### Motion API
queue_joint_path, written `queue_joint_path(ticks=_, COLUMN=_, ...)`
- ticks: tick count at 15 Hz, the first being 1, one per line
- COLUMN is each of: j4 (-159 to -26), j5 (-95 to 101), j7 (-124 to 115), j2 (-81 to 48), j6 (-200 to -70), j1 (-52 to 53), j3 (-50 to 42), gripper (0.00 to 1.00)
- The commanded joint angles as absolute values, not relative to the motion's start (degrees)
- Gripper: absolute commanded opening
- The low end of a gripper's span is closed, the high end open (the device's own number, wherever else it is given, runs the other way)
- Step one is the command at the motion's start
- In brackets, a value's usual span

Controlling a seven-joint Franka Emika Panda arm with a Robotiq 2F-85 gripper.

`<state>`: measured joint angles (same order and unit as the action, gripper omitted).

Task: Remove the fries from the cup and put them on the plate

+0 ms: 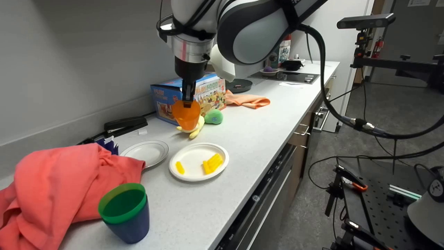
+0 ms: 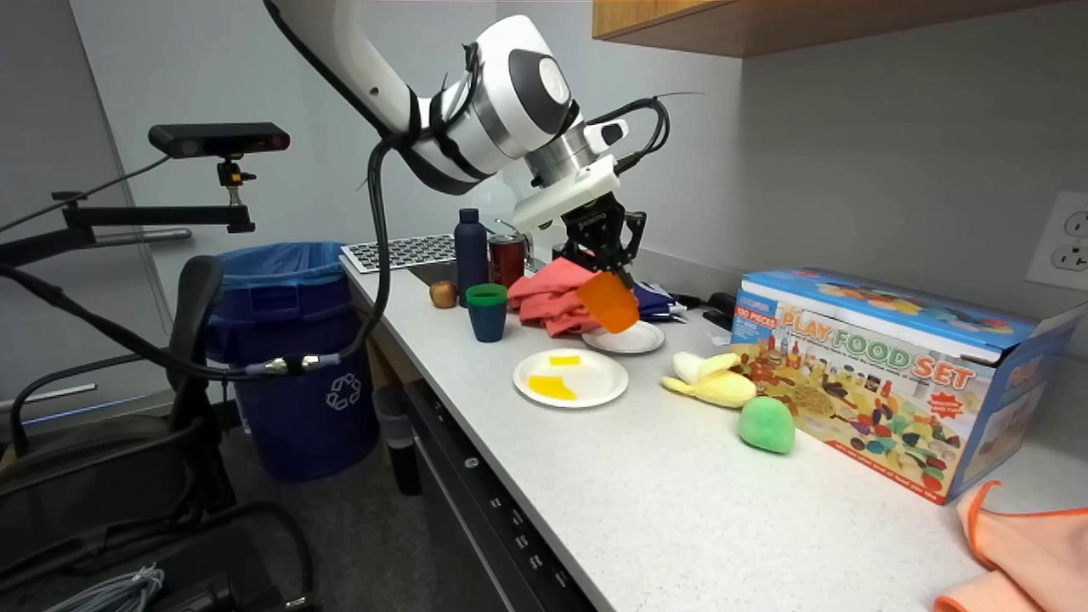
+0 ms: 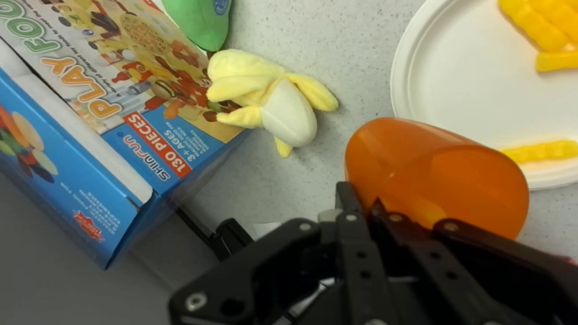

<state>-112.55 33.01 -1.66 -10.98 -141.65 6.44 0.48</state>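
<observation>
The black two-fingered gripper (image 1: pixel 187 103) holds the small plain orange plastic cup (image 1: pixel 187 117), its jaws closed on the cup's wall; the cup is tilted, raised above the pale speckled tabletop (image 1: pixel 249 128). In the wrist view a yellowish patch (image 3: pixel 427 212) shows on the cup, but I cannot tell what it is. The short yellow toy fries (image 1: pixel 213 163) lie on the round white plate (image 1: pixel 194 156) with the shallow raised rim: in an exterior view, most are bunched at the right and one lies apart at the left. There, to the left of that plate, just beside it, is a second white plate (image 1: pixel 150 152) with a thin line round its rim; a coral-red cloth (image 1: pixel 66 184) at the left hides part of it. A green-and-blue plastic cup (image 1: pixel 131 222), its rim green, stands upright at the near left. Farther off are a yellow-and-white plush peeled banana (image 3: pixel 282 106) and a rounded green plush piece (image 1: pixel 213 117), both near a blue cardboard box (image 2: pixel 858 391) printed with toy food.
</observation>
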Motion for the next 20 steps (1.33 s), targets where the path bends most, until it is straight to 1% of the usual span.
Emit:
queue_joint_path(ticks=1, j4=-112.6, j5=32.91, j7=-1.54, j2=-10.87, j6=-141.54, j1=6.31, j3=0.62, gripper=0.04)
queue_joint_path(ticks=19, j4=-112.76, j5=32.91, j7=-1.53, j2=-10.8, j6=-141.54, j1=6.3, j3=0.62, gripper=0.04)
queue_joint_path(ticks=20, j4=-112.76, j5=32.91, j7=-1.53, j2=-10.8, j6=-141.54, j1=6.3, j3=0.62, gripper=0.01)
